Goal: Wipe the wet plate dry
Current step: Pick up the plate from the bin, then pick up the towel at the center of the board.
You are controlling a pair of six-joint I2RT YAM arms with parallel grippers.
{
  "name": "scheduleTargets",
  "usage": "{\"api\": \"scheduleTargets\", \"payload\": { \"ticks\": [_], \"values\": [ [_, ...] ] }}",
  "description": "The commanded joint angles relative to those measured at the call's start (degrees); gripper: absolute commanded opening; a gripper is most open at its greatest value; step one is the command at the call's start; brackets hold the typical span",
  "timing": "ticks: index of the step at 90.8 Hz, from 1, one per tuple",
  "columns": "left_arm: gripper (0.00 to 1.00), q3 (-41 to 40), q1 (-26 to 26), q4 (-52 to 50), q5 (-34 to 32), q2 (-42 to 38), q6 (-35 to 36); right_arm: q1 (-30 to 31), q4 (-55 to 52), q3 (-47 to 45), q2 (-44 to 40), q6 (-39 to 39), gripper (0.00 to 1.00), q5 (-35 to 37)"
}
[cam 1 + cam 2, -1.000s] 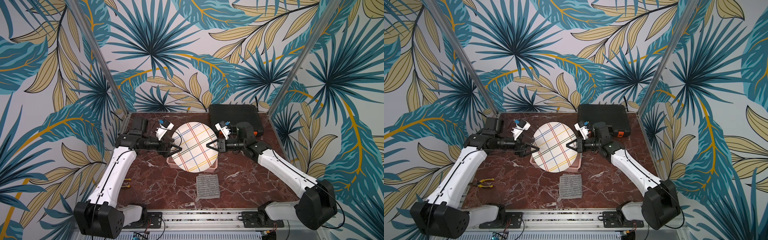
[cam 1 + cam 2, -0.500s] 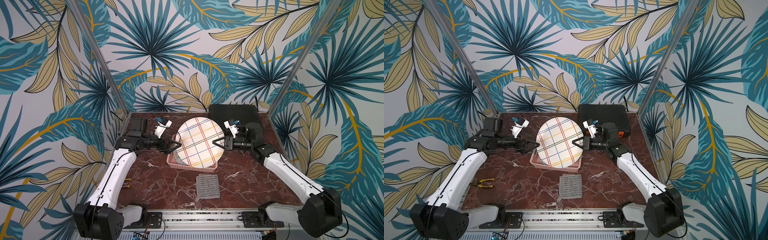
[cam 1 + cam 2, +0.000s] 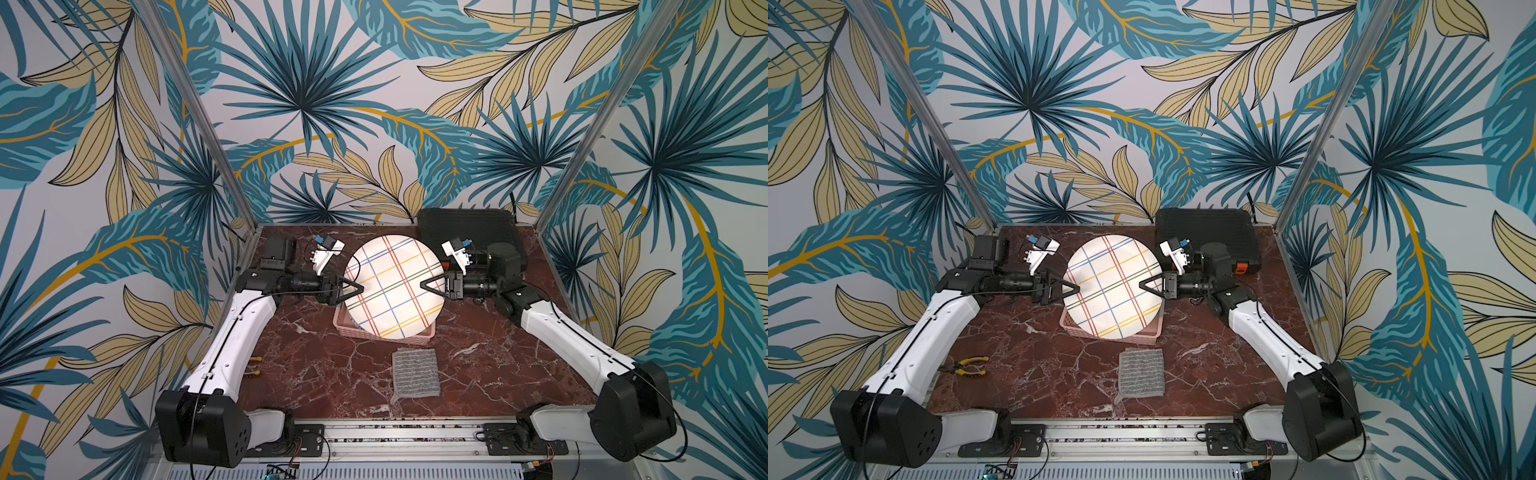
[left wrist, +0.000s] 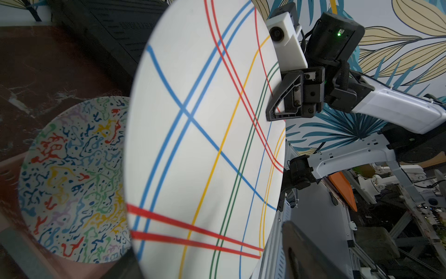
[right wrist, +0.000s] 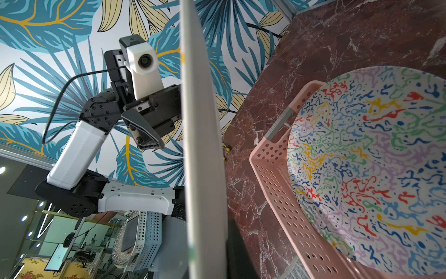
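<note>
Since a second ago the round white plate with coloured crossing lines [image 3: 395, 284] has lifted a little, and more of the pink perforated plastic basket [image 3: 341, 325] shows beneath it. Both grippers have come up with it.

Nearest, at 6 o'clock on the red-brown marble tabletop [image 3: 316, 374], a grey striped woven cloth [image 3: 415, 371] lies flat, apart from the basket. At 8 o'clock, in a top view, yellow-handled pliers [image 3: 968, 365] lie beside the left arm.

At the centre, the basket holds a second round plate speckled in many colours [image 5: 362, 157]. Over it the lined plate hangs tilted, its patterned face toward 6 o'clock.

At 3 o'clock the right gripper [image 3: 424, 286] pinches that plate's rim. At 9 o'clock the left gripper [image 3: 360, 288] has its jaws spread astride the opposite rim. The right wrist view shows one finger [image 5: 147, 137] clear of the plate's face.

Farthest, at 1 o'clock, a black ribbed plastic case [image 3: 469, 226] sits by the back wall.
</note>
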Motion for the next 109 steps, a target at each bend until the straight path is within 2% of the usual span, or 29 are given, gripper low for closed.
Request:
{"api": "scheduleTargets", "payload": {
  "ticks": [1, 19, 26, 32, 37, 48, 59, 70, 77, 82, 96, 109],
  "values": [
    [0.66, -0.3, -0.5, 0.1, 5.6, -0.3, 0.8, 0.5, 2.7, 0.9, 1.7, 0.1, 0.0, 0.0],
    [0.4, -0.5, -0.5, 1.4, 6.6, 0.0, -0.7, 0.7, 2.1, 1.3, 3.6, -0.5, 0.0, 0.4],
    [0.22, -0.4, -0.5, 1.9, 6.3, 0.0, -1.2, 0.6, -0.5, 2.1, 3.9, -2.0, 0.0, 1.9],
    [0.08, -0.2, -0.5, 2.1, 5.5, -0.1, -1.5, 0.6, -3.7, 2.9, 3.9, -3.8, 0.08, 3.9],
    [0.0, 0.2, -0.5, 2.5, 4.6, -0.2, -2.3, 0.6, -6.9, 3.7, 3.7, -5.4, 0.23, 6.3],
    [0.0, 1.6, 0.0, 2.7, 3.4, -0.2, -3.4, 0.6, -16.3, 5.7, 3.2, -9.4, 0.55, 13.4],
    [0.0, 2.5, 0.8, 3.6, 3.0, -0.4, -5.3, 0.7, -24.9, 6.0, 0.8, -10.5, 0.7, 25.0],
    [0.0, 2.5, 2.1, 5.5, 3.1, -0.5, -7.2, 1.9, -31.1, 3.4, -4.1, -8.8, 0.75, 40.1],
    [0.0, 2.4, 2.8, 7.4, 2.9, -0.3, -8.7, 5.2, -35.2, 1.7, -7.4, -8.4, 0.74, 50.7],
    [0.0, 2.4, 3.3, 8.4, 2.8, -0.1, -9.4, 8.1, -37.1, 0.2, -9.4, -7.6, 0.74, 55.3],
    [0.0, 2.3, 3.8, 9.1, 0.4, 0.5, -9.6, 21.4, -37.3, -4.5, -12.3, -4.6, 0.74, 63.8],
    [0.0, 1.0, 3.8, 10.8, -6.4, 0.8, -10.3, 34.3, -35.7, -6.5, -8.6, -2.0, 0.73, 71.5]
  ]
}}
